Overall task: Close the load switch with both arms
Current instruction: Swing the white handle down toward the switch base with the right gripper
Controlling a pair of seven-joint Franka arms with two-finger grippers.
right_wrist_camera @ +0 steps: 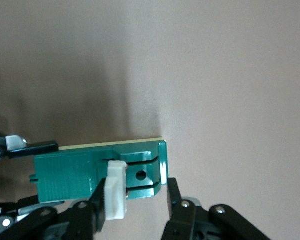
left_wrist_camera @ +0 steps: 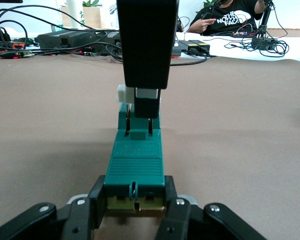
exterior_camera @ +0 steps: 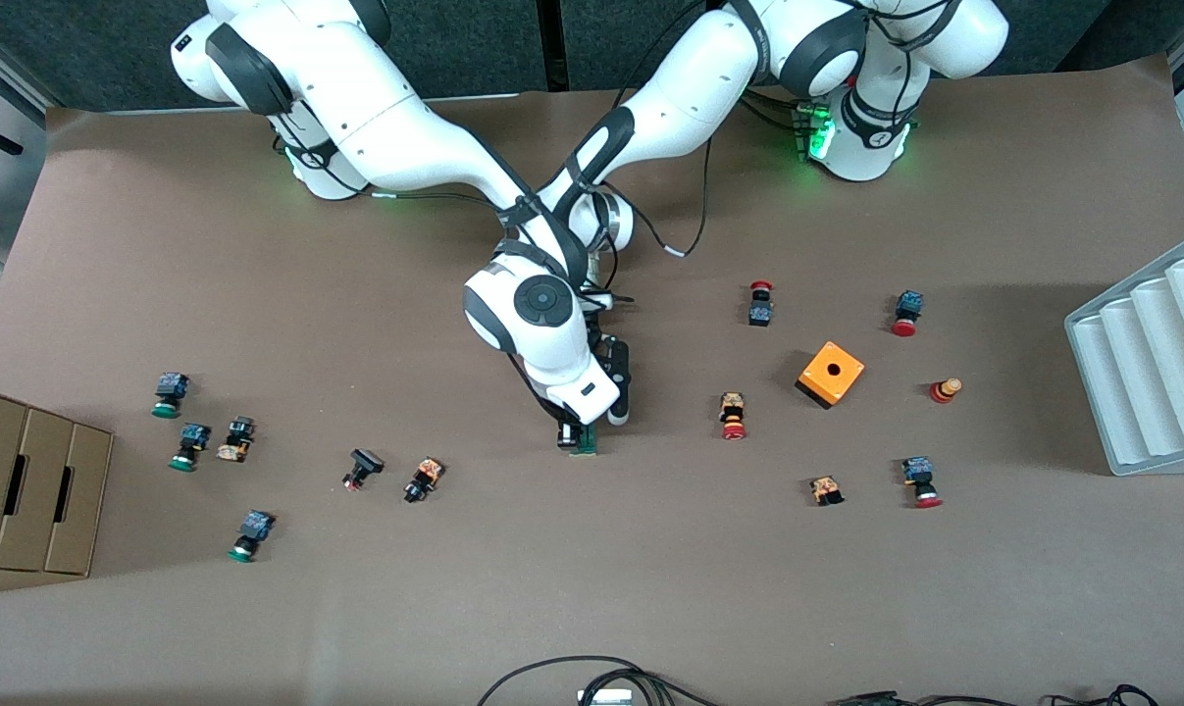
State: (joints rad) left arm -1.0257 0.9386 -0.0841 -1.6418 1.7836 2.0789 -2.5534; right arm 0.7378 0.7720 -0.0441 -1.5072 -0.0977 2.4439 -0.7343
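Note:
The dark-green load switch [exterior_camera: 580, 438] lies flat on the brown table at mid-table, under both arms. My left gripper [left_wrist_camera: 134, 202] is shut on the end of the load switch [left_wrist_camera: 135, 165] farther from the front camera, one finger on each long side. My right gripper [right_wrist_camera: 136, 197] comes down over the nearer end. One of its fingers [right_wrist_camera: 96, 207] presses the white sliding piece [right_wrist_camera: 116, 192] and the other finger [right_wrist_camera: 174, 195] sits against the switch's end face. In the front view the right arm's hand [exterior_camera: 577, 378] hides most of the switch and the left gripper.
An orange cube with a hole [exterior_camera: 831, 373] and red-capped push buttons [exterior_camera: 733, 416] lie toward the left arm's end. Green-capped push buttons [exterior_camera: 169, 393] and a cardboard box [exterior_camera: 23, 490] are toward the right arm's end. A white ridged tray [exterior_camera: 1151, 373] stands at the table's edge.

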